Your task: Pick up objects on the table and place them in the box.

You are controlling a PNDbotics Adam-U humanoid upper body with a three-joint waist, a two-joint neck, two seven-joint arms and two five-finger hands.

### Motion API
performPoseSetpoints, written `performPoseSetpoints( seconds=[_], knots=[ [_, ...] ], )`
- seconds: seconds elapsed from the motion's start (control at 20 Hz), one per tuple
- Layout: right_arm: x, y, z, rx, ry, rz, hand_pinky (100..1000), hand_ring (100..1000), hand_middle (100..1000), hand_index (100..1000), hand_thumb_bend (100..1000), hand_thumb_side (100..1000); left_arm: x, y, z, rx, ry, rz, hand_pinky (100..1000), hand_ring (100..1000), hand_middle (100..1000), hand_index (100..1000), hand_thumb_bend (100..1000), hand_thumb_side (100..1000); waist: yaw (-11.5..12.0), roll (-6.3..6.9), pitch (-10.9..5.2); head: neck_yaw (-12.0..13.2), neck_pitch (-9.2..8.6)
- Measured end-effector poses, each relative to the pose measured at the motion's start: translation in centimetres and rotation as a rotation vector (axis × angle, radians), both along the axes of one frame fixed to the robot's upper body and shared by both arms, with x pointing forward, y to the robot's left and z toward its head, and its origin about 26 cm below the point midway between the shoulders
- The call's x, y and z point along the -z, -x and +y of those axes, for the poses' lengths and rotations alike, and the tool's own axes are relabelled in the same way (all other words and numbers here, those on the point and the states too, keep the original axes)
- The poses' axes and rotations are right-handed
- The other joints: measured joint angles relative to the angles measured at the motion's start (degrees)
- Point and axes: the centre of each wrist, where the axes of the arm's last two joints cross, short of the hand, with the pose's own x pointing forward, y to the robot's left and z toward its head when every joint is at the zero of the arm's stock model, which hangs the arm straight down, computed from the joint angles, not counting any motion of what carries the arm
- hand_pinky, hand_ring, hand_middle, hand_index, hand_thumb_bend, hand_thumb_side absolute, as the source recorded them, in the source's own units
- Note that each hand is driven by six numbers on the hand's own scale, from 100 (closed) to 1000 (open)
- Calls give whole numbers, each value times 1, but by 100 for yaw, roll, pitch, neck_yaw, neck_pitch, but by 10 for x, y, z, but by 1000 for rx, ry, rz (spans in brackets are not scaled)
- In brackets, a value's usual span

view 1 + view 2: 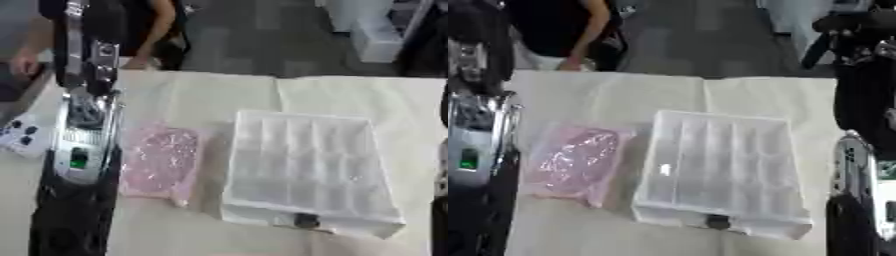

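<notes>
A pink, shiny plastic bag (162, 162) lies flat on the cream cloth, just left of a white translucent box (302, 117) with several compartments and a dark latch (306, 220) on its near wall. The box looks empty. My left arm rises along the left side of the table, and its hand (87, 65) is held up beyond the bag's far end, holding nothing I can make out. My right arm stands at the right edge, with its dark hand (855, 30) raised past the box's far right corner. Both hands are blurred.
A small white device with dark buttons (22, 135) lies at the table's left edge beside my left arm. The cream cloth (219, 95) covers the table. White furniture (376, 35) stands on the floor beyond the far right.
</notes>
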Motion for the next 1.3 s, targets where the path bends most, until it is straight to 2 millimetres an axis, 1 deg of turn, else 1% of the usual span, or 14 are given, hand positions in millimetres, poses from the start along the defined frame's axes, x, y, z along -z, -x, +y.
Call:
performPoseSetpoints(
  seconds=[0.3, 0.55, 0.65, 0.7, 0.75, 0.8, 0.85, 0.9, 0.95, 1.0, 1.15, 1.2, 1.25, 1.3],
  knots=[
    [0, 0, 0, 3, 3, 0, 398, 670, 843, 751, 100, 719, -1, 0, 5, -6, 40, -16, 530, 700, 852, 895, 516, 854, 3, -1, 0, 0, 0],
    [0, 0, 0, 6, 6, -1, 398, 669, 842, 751, 100, 714, -1, 0, 6, -12, 47, -21, 522, 695, 857, 893, 520, 852, 3, -1, 0, 0, 0],
    [0, 0, 0, 6, 6, -1, 397, 669, 843, 751, 100, 718, -1, 0, 6, -10, 41, -19, 512, 689, 854, 895, 559, 828, 0, -2, 0, -3, 0],
    [0, 0, 0, 7, 6, 0, 395, 668, 844, 750, 100, 717, -1, 0, 6, -9, 29, -16, 480, 674, 844, 891, 647, 779, -5, -5, 0, -6, 0],
    [0, 0, -1, 10, 5, 0, 395, 668, 844, 750, 100, 716, -2, 0, 5, -6, 4, -12, 476, 673, 843, 891, 653, 777, -19, -15, 0, -10, 0],
    [0, 0, -2, 12, 4, 1, 394, 668, 844, 750, 100, 717, -4, -1, 2, -1, -29, -8, 413, 649, 839, 881, 667, 775, -34, -29, 0, -13, 0],
    [0, 0, -2, 13, 4, 2, 394, 668, 844, 750, 100, 717, -8, -2, 0, 7, -90, -3, 413, 649, 839, 881, 667, 775, -51, -35, -2, -16, 0],
    [1, 0, -2, 13, 4, 3, 395, 668, 843, 750, 100, 717, -14, -5, -4, 20, -174, 2, 351, 644, 841, 874, 645, 792, -68, -35, -6, -37, 0],
    [1, 0, -2, 13, 4, 3, 396, 668, 843, 750, 100, 718, -21, -9, -7, 36, -290, 10, 348, 645, 841, 876, 639, 703, -86, -26, -14, -55, 0],
    [1, 0, -2, 13, 5, 5, 396, 668, 843, 751, 100, 719, -27, -15, -10, 50, -409, 16, 351, 668, 844, 892, 641, 788, -96, -12, -25, -59, 0],
    [2, 0, -2, 14, 6, 9, 397, 668, 843, 751, 100, 719, -38, -39, -14, 71, -808, 57, 368, 683, 845, 899, 652, 784, -116, 41, -59, -88, 1],
    [3, 1, -3, 14, 6, 10, 396, 668, 843, 750, 100, 718, -38, -49, -12, 68, -913, 79, 442, 728, 859, 925, 740, 725, -120, 52, -62, -102, 1],
    [3, 1, -3, 14, 7, 10, 395, 668, 843, 750, 100, 718, -36, -58, -8, 63, -1013, 111, 466, 739, 865, 932, 763, 703, -120, 57, -67, -105, 1],
    [3, 1, -3, 14, 8, 11, 394, 667, 844, 750, 100, 717, -34, -68, -3, 56, -1108, 149, 579, 783, 889, 964, 844, 617, -120, 61, -74, -105, 1]
  ],
)
